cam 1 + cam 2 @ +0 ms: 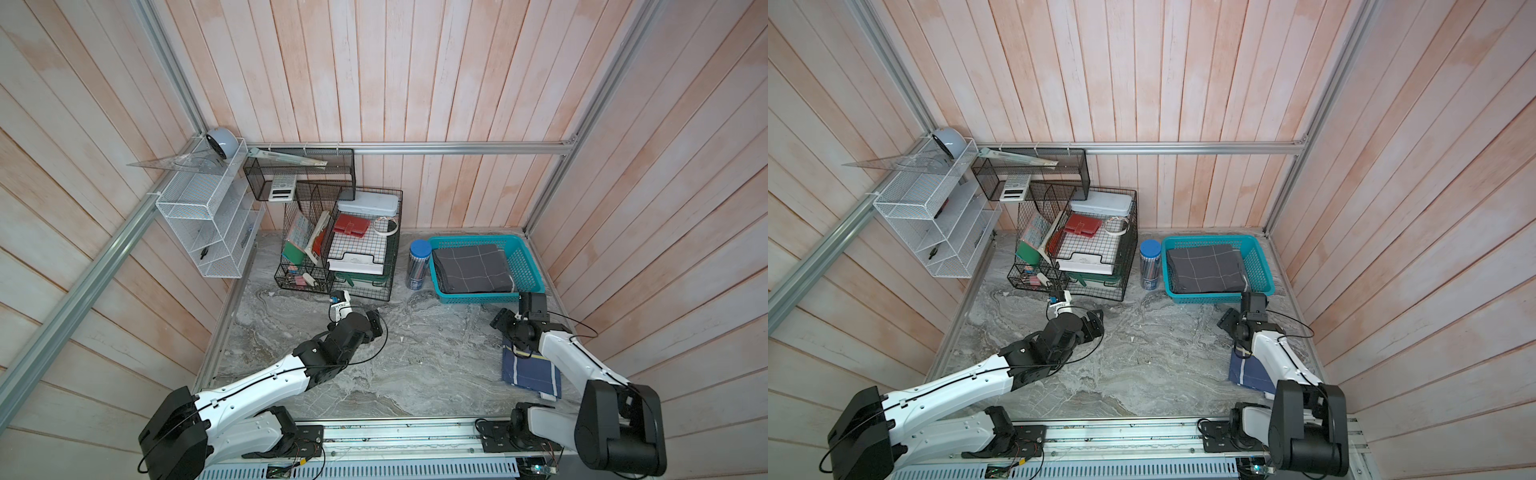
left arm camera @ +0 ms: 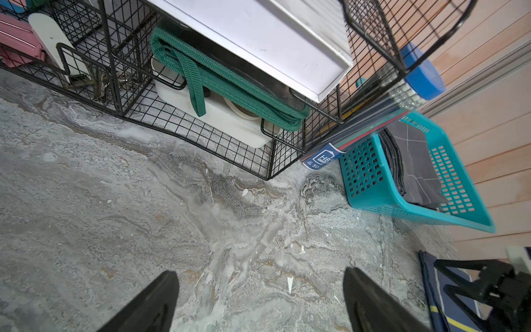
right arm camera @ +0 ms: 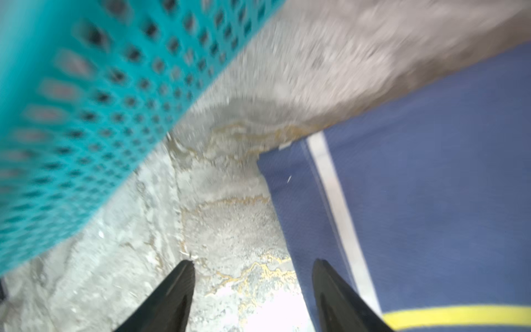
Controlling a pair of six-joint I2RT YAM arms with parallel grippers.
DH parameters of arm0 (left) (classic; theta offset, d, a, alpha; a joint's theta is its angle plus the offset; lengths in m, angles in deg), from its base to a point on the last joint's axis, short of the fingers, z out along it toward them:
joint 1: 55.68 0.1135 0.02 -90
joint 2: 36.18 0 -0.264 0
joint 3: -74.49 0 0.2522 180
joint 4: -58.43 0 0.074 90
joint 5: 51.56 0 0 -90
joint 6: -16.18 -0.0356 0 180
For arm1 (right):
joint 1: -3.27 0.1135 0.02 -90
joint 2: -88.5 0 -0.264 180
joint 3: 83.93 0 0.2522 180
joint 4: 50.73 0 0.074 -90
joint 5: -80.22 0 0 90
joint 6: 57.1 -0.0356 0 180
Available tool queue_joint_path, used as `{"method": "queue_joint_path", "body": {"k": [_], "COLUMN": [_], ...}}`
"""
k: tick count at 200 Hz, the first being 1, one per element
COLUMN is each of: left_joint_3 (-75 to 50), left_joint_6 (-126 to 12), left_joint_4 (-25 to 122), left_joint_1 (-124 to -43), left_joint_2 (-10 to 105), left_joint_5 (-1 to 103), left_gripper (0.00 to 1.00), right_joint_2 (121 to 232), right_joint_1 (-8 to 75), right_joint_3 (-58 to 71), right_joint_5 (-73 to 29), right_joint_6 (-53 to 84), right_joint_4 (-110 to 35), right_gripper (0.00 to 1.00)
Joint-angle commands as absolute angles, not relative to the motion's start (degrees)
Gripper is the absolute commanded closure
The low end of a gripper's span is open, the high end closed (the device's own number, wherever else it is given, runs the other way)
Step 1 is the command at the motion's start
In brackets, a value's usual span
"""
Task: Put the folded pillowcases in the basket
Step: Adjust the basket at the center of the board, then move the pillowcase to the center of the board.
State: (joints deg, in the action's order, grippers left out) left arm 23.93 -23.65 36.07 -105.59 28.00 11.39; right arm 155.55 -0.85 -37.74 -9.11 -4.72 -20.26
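Two folded pillowcases are in sight. The grey pillowcase (image 1: 471,266), dark with thin white grid lines, lies flat inside the teal basket (image 1: 473,296). It sits toward the end nearest the pencil tub (image 1: 419,264), so bare lattice floor shows at the opposite end. Its edges run square with the basket walls, and its slightly longer side follows the basket's long axis along the back wall. Its stacked fold edges show on the side toward the tub. The navy pillowcase (image 1: 528,370) lies flat on the marble table (image 1: 415,353), near the basket's near wall but apart from it. Its long axis runs from the basket back toward my right base, with a white stripe along that length and a yellow one across it, and my right forearm covers part of it. My right gripper (image 3: 253,261) points down at bare table between the basket wall and the navy edge, jaws spread with nothing between them, in a blurred view. My left gripper (image 2: 260,271) hangs over open table, jaws wide and empty, near the black wire organiser (image 1: 395,249) that stands left of the tub. The white wire shelf (image 1: 208,224) hangs on the left wall.
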Motion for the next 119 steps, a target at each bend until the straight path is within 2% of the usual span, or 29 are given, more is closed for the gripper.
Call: {"method": "queue_joint_path", "body": {"k": [1,53,88,119], "left_joint_3": [24.02,24.08,24.63,25.4], "left_joint_6": [-23.29,-23.64,-23.56,-23.38], "left_joint_4": [35.55,35.26,34.9,34.66], "left_joint_1": [-105.34,-105.32,-105.34,-105.25], "left_joint_2": [28.16,27.85,27.2,26.41], "left_joint_5": [11.01,10.65,10.14,9.52], "left_gripper": [0.05,0.05,0.05,0.05], "right_joint_2": [152.45,155.42,160.49,164.0], "right_joint_1": [-1.55,-2.86,-2.84,-1.65], "right_joint_3": [-41.05,-42.06,-40.9,-42.46], "right_joint_5": [-1.33,-3.47,-13.63,-17.17], "right_joint_6": [-8.0,-10.64,-8.57,-9.94], "right_joint_4": [-20.48,-20.89,-19.18,-21.22], "right_gripper": [0.3,0.3,0.31,0.33]}}
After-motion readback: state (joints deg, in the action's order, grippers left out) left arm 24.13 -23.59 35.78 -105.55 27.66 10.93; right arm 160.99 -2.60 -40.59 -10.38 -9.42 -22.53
